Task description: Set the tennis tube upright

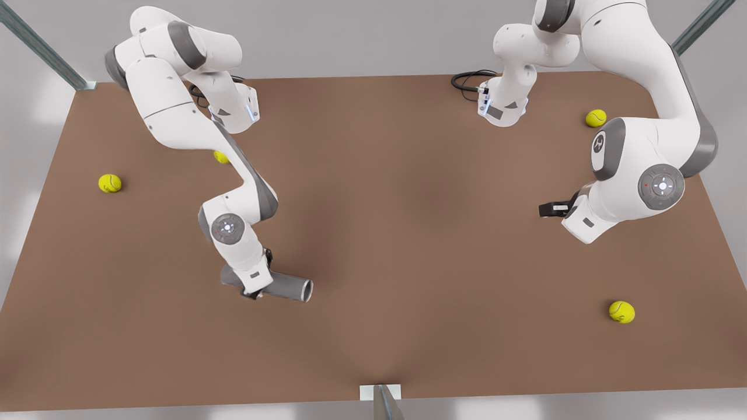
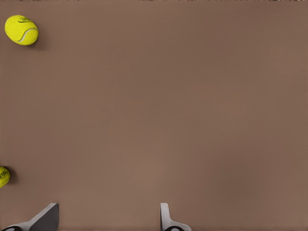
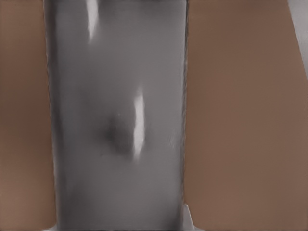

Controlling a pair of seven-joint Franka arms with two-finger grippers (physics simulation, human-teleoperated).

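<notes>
The right gripper (image 1: 257, 290) was clamped across the tennis tube (image 1: 289, 287) — held up off the table (image 1: 408, 233). The left gripper (image 2: 109, 219) waited over bare tabletop — fingers (image 2: 166, 216) spread apart.

Honestly nothing readable here, no words, brand names or numbers on anything. The closest thing is a small dark emblem on the grey joint cap of the arm (image 1: 599, 143) at the right of the front view, but I can't make it out as letters. The tennis ball (image 2: 21, 30) at the upper left of the left wrist view has a faint dark smudge of print on it, way too blurry to read.
</notes>
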